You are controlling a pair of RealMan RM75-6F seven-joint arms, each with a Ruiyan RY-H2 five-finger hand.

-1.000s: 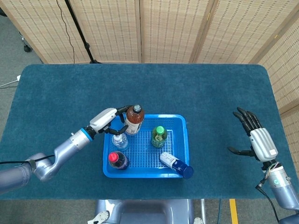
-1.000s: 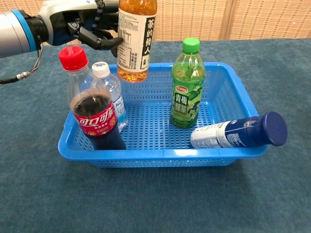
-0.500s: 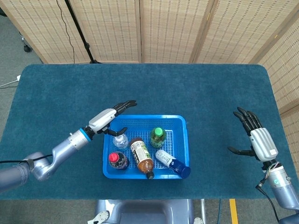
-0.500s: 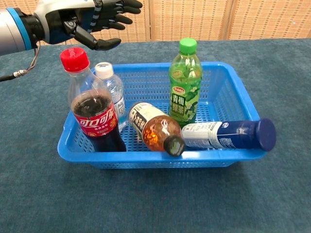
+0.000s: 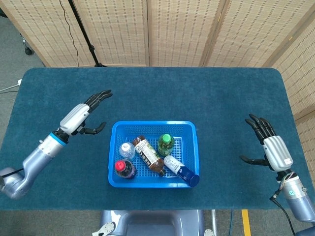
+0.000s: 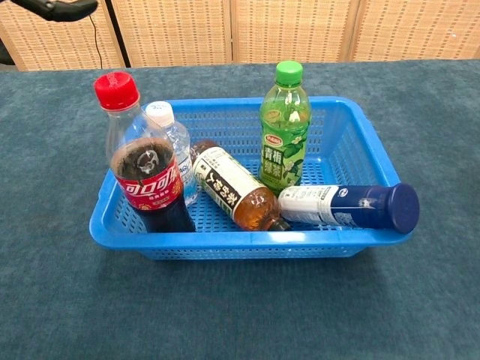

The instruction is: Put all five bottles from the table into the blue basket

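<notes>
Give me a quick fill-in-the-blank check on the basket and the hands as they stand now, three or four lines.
1. The blue basket holds ____ bottles.
2. The tea bottle lies on its ____.
3. The green bottle stands ____.
4. The left hand holds ____, and so does the right hand.

Missing words: five; side; upright; nothing

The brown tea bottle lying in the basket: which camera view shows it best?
The chest view: the brown tea bottle lies on its side in the blue basket, label readable. The head view shows it from above, small, among the other bottles.
</notes>
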